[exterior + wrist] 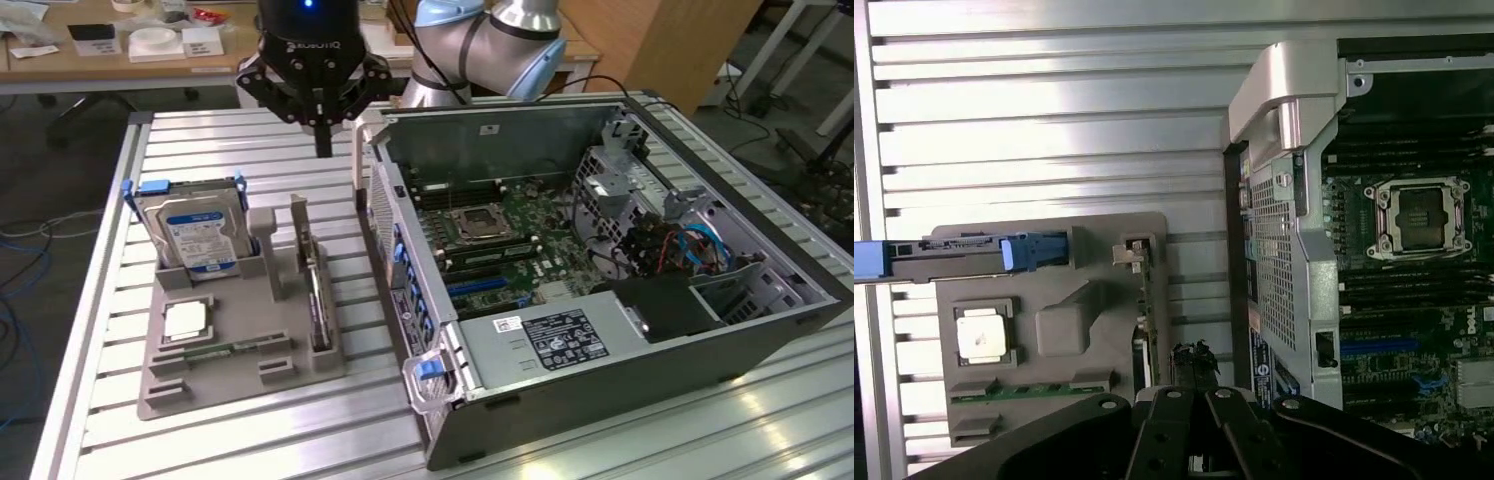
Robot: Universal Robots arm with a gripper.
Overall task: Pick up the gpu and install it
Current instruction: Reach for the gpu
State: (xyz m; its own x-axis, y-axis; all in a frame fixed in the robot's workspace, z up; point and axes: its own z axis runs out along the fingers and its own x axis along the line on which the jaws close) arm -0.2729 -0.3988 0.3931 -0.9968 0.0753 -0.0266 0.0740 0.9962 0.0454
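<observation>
Standing edgewise, gpu [316, 290] apart below closed fingers [322, 138]

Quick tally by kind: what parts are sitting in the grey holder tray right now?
Hard drive: 1
gpu: 1
Processor chip: 1
Memory stick: 1
Total: 4
</observation>
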